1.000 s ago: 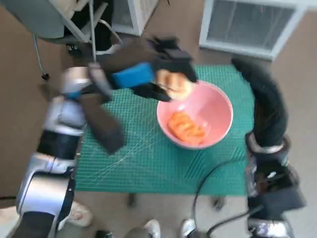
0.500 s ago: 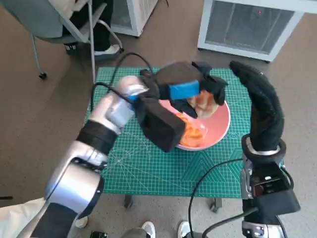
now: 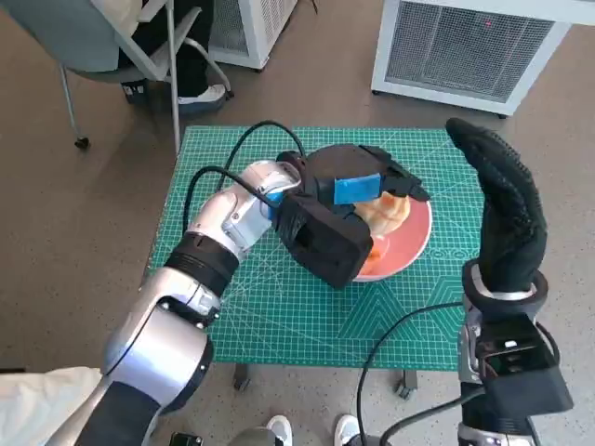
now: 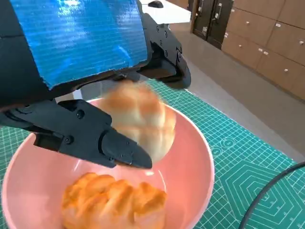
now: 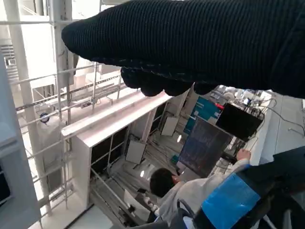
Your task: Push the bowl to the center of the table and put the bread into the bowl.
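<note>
Green mat, pink bowl, bread let go above it

Green gridded cutting mat covers the small tabletop, which stands on a brown floor. Beyond it are a white slatted unit and a grey chair with a person's legs behind.

The pink bowl sits on the mat right of the middle, with an orange pastry already inside. The left hand hangs over the bowl, fingers letting go of a pale round bread, which is just above the bowl's hollow. The right hand is raised upright beside the bowl, gloved fingers straight, holding nothing. Behind it the right wrist view shows white shelving and a seated person at a screen.
</note>
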### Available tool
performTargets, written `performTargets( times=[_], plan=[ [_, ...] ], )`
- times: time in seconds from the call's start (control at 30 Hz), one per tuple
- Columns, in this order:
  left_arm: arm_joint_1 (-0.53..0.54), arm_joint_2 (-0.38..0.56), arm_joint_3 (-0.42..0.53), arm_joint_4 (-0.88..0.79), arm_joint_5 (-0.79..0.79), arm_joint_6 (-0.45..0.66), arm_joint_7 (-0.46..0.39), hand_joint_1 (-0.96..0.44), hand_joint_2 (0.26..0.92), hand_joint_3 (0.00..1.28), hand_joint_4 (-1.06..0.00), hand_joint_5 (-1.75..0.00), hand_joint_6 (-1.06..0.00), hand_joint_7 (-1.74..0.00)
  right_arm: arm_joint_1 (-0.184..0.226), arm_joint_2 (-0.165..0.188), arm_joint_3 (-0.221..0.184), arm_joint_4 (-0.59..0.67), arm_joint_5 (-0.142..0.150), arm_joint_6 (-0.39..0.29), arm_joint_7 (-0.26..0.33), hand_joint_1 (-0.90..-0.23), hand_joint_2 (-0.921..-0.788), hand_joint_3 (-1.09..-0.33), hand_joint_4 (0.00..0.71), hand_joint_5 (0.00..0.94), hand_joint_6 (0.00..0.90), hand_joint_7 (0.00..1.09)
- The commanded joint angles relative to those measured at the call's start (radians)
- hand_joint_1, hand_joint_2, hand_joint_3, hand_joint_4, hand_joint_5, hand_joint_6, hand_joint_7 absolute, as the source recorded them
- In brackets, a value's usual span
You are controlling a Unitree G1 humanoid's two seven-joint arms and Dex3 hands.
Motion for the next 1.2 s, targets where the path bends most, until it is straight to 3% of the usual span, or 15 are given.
performTargets(
  times=[0.03, 0.4, 0.73, 0.77, 0.83, 0.9, 0.93, 1.0, 1.2],
  plan=[
    [0.020, 0.021, 0.027, -0.027, -0.033, -0.015, -0.002, -0.20, 0.919, 0.00, -0.21, 0.00, -0.38, -0.05, 0.020, -0.013, -0.011, -0.003, 0.005, 0.010, -0.006, -0.527, -0.921, -0.601, 0.403, 0.009, 0.021, 0.71],
    [0.111, 0.098, 0.171, -0.143, -0.198, -0.101, 0.007, -0.28, 0.920, 0.04, -0.25, -0.02, -0.40, -0.04, 0.008, -0.018, -0.025, -0.020, 0.047, 0.027, 0.002, -0.531, -0.921, -0.578, 0.407, 0.008, 0.053, 0.66],
    [0.270, 0.062, 0.366, -0.263, -0.480, -0.209, 0.025, -0.27, 0.921, 0.17, -0.37, -0.06, -0.46, -0.07, -0.009, -0.034, -0.039, -0.070, 0.022, 0.068, -0.015, -0.515, -0.921, -0.576, 0.398, 0.002, 0.063, 0.65],
    [0.293, 0.056, 0.379, -0.296, -0.506, -0.205, 0.026, -0.27, 0.921, 0.24, -0.36, -0.05, -0.44, -0.07, -0.011, -0.037, -0.040, -0.076, 0.021, 0.072, -0.015, -0.518, -0.921, -0.576, 0.398, 0.002, 0.062, 0.65],
    [0.332, 0.047, 0.397, -0.354, -0.544, -0.195, 0.026, -0.26, 0.921, 0.23, -0.38, -0.08, -0.38, -0.22, -0.016, -0.041, -0.042, -0.085, 0.023, 0.080, -0.015, -0.518, -0.921, -0.577, 0.397, 0.001, 0.060, 0.65],
    [0.374, 0.038, 0.413, -0.412, -0.586, -0.182, 0.020, -0.26, 0.921, 0.25, -0.38, -0.12, -0.21, -0.55, -0.021, -0.045, -0.041, -0.090, 0.026, 0.085, -0.012, -0.518, -0.921, -0.578, 0.397, 0.001, 0.059, 0.65],
    [0.404, 0.031, 0.424, -0.450, -0.621, -0.174, 0.013, -0.26, 0.921, 0.26, -0.38, -0.13, -0.18, -0.62, -0.026, -0.047, -0.040, -0.093, 0.029, 0.088, -0.010, -0.518, -0.921, -0.578, 0.396, 0.001, 0.059, 0.65],
    [0.446, 0.020, 0.439, -0.506, -0.667, -0.161, 0.006, -0.27, 0.921, 0.30, -0.27, -0.34, -0.08, -0.81, -0.032, -0.050, -0.039, -0.099, 0.033, 0.094, -0.007, -0.516, -0.921, -0.579, 0.393, 0.000, 0.059, 0.65],
    [0.539, -0.015, 0.467, -0.629, -0.741, -0.140, 0.019, -0.29, 0.920, 0.34, -0.09, -0.70, -0.01, -0.97, -0.044, -0.055, -0.031, -0.116, 0.045, 0.112, 0.005, -0.503, -0.921, -0.582, 0.392, 0.000, 0.058, 0.65]
  ],
)
